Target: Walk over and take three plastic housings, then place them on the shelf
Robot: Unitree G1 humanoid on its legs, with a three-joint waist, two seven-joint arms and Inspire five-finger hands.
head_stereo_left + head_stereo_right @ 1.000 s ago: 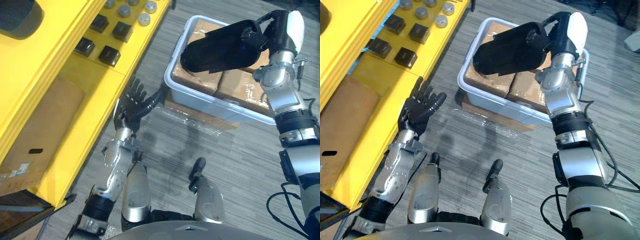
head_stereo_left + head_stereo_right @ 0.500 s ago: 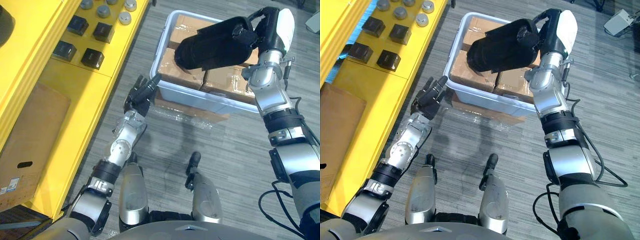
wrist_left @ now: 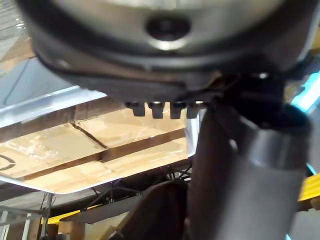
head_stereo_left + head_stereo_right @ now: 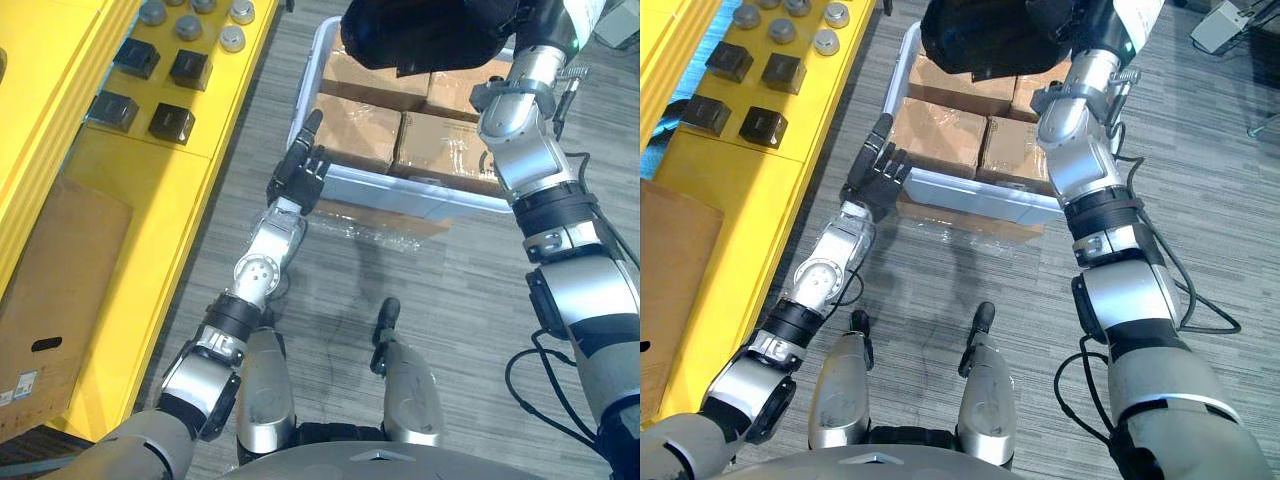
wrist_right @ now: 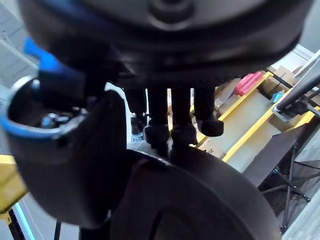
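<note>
Closer in, right hand (image 4: 1092, 28) fingers (image 5: 184, 131) curl over black housing (image 4: 985, 35); left hand (image 4: 878, 178) spread beside bin (image 4: 970, 192).

The label (image 4: 25, 383) on the cardboard (image 4: 60, 270) is too small to read

The housing (image 4: 430, 30) ran off the eye views' top edge, hiding the bin's (image 4: 400, 185) far side and part of the boxes (image 4: 355, 130). That edge also cut the right hand (image 4: 540, 15).
</note>
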